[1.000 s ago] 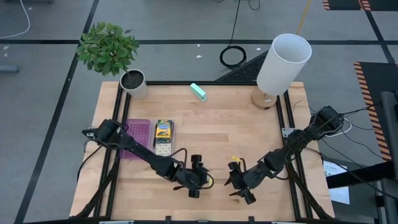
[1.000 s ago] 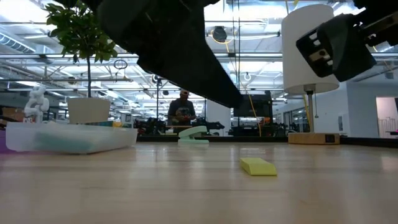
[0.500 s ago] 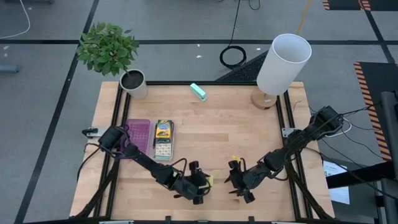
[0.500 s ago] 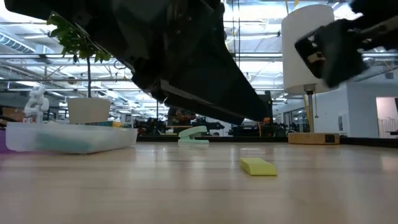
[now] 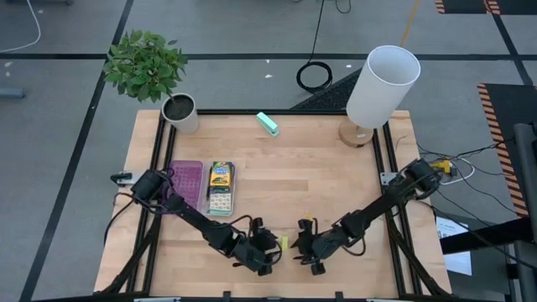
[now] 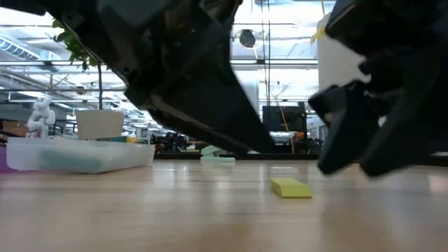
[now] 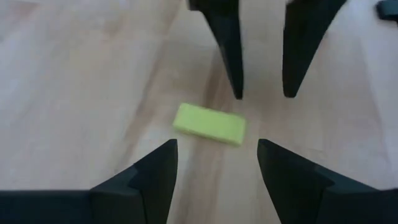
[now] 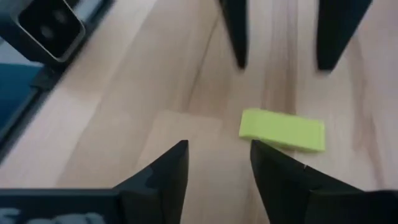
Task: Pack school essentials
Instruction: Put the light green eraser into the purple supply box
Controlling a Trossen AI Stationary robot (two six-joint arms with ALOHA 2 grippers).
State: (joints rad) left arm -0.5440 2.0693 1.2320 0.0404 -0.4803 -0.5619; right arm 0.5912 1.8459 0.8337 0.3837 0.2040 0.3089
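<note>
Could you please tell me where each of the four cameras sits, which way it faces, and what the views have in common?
High view: above the table, looking straight down; both arms, left hand, right hand.
Low view: at tabletop height, looking level across to the room; dark arm parts overhead.
Left wrist view: on the left arm, looking past its open fingers at the yellow eraser.
Right wrist view: on the right arm, past its open fingers.
Shared: all four show the eraser; each wrist view shows the other hand's fingers opposite.
</note>
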